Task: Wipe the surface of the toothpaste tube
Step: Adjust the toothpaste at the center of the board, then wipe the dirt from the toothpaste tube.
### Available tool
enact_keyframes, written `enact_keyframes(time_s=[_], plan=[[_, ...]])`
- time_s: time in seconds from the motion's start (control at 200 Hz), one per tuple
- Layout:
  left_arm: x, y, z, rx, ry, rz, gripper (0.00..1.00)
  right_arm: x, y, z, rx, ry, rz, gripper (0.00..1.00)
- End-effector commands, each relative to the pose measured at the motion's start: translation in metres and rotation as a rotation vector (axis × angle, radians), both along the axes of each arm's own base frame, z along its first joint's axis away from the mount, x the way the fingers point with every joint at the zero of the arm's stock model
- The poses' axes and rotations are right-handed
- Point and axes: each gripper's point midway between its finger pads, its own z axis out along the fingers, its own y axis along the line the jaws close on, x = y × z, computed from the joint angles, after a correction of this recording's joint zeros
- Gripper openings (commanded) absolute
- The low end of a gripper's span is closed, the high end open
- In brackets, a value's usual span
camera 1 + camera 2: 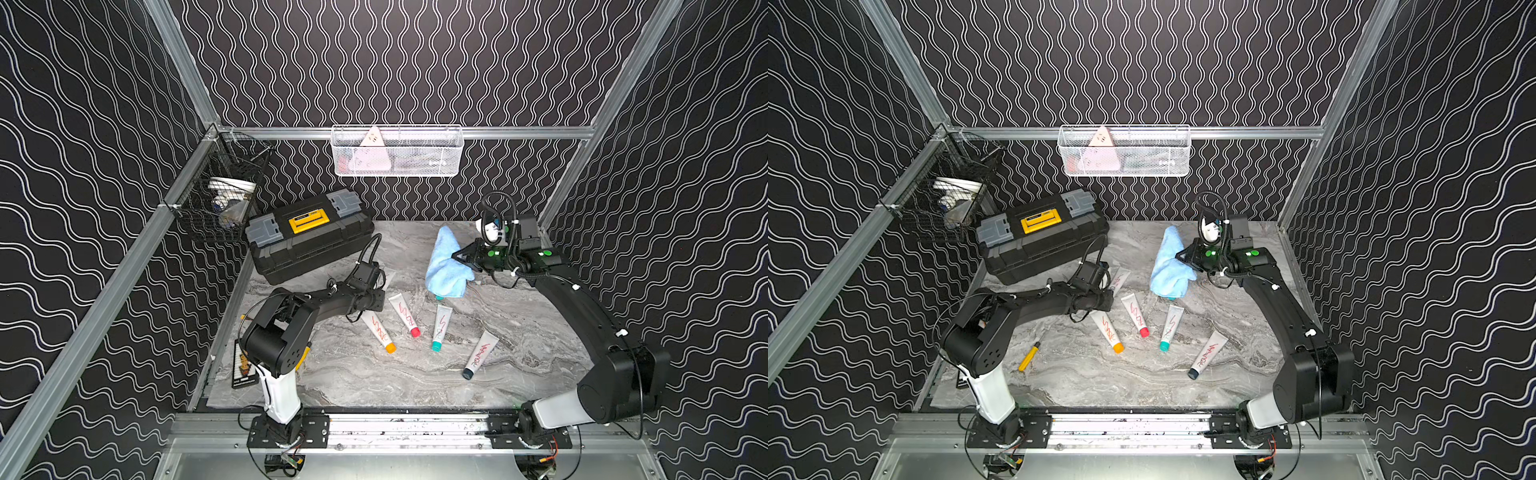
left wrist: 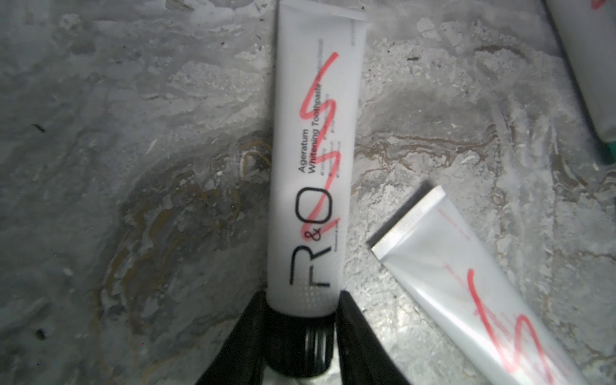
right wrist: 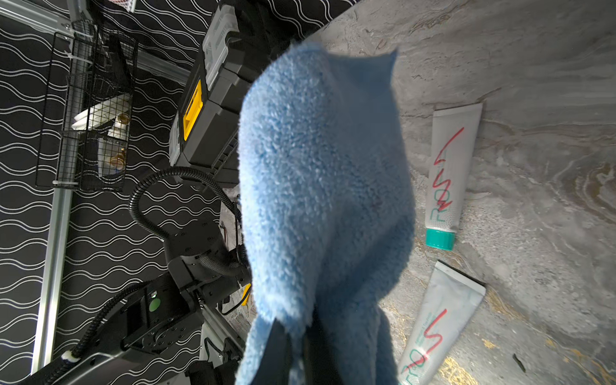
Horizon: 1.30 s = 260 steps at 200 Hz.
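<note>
Blue microfibre cloth [image 3: 326, 183] was clamped in the right gripper [image 1: 457, 255]. On the grey marbled table [image 2: 133, 166], a white toothpaste tube scribbled red [image 2: 313, 166] was laid flat, its black cap end pinched by the left gripper [image 2: 303, 295]. A pinkish triangular packet [image 1: 370, 153] was held in the white mesh basket [image 1: 436, 162], and white items [image 1: 230, 185] in the black wire basket [image 1: 208, 226].
</note>
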Motion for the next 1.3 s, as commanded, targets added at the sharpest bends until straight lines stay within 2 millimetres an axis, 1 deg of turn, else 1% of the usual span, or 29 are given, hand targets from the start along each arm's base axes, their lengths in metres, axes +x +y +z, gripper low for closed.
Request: enact_keyframes(time_s=[0.0,0.15,0.25,0.32,0.38,0.43,0.56,0.585,0.801,0.821,0.841,0.851,0.856,0.916,0.926,1.206,1.296], plan=[[0.000,-0.001,0.004,-0.003,-0.014,-0.013,0.35,0.004,0.004,0.000,-0.003,-0.012,0.010,0.01],[0.002,-0.004,0.012,-0.012,-0.047,-0.035,0.31,0.012,0.005,-0.014,-0.029,-0.002,-0.004,0.02],[0.003,-0.006,0.016,-0.016,-0.064,-0.049,0.31,0.023,0.008,-0.025,-0.048,0.000,-0.004,0.02],[0.004,-0.008,0.017,-0.016,-0.066,-0.067,0.29,0.035,0.011,-0.032,-0.065,-0.009,-0.005,0.02],[0.007,-0.008,0.016,-0.010,-0.070,-0.066,0.29,0.046,0.017,-0.039,-0.069,-0.024,0.003,0.01],[0.008,-0.010,0.016,-0.016,-0.073,-0.073,0.26,0.056,0.022,-0.047,-0.071,-0.028,0.003,0.01],[0.011,-0.010,0.016,-0.009,-0.082,-0.077,0.24,0.079,0.036,-0.068,-0.098,-0.003,0.020,0.01],[0.011,-0.011,0.016,-0.012,-0.085,-0.081,0.24,0.082,0.039,-0.074,-0.105,0.006,0.024,0.01],[0.009,-0.017,0.016,-0.037,-0.107,-0.120,0.23,0.109,0.060,-0.097,-0.165,-0.026,0.064,0.01],[0.009,-0.017,0.016,-0.040,-0.108,-0.122,0.22,0.111,0.062,-0.100,-0.167,-0.024,0.069,0.01],[0.009,-0.018,0.016,-0.043,-0.111,-0.126,0.22,0.112,0.064,-0.097,-0.167,-0.034,0.072,0.01],[0.009,-0.018,0.016,-0.045,-0.112,-0.128,0.22,0.114,0.065,-0.107,-0.173,-0.018,0.075,0.01],[0.009,-0.019,0.016,-0.045,-0.113,-0.129,0.22,0.115,0.066,-0.109,-0.173,-0.015,0.077,0.01],[0.008,-0.020,0.015,-0.051,-0.116,-0.142,0.22,0.120,0.071,-0.119,-0.184,-0.013,0.089,0.01],[0.008,-0.020,0.015,-0.052,-0.117,-0.143,0.22,0.120,0.073,-0.118,-0.184,-0.017,0.092,0.01],[0.005,-0.020,0.011,-0.038,-0.144,-0.178,0.21,0.135,0.104,-0.153,-0.226,-0.032,0.158,0.01],[0.004,-0.022,0.011,-0.042,-0.146,-0.193,0.21,0.139,0.112,-0.159,-0.223,-0.048,0.172,0.01]])
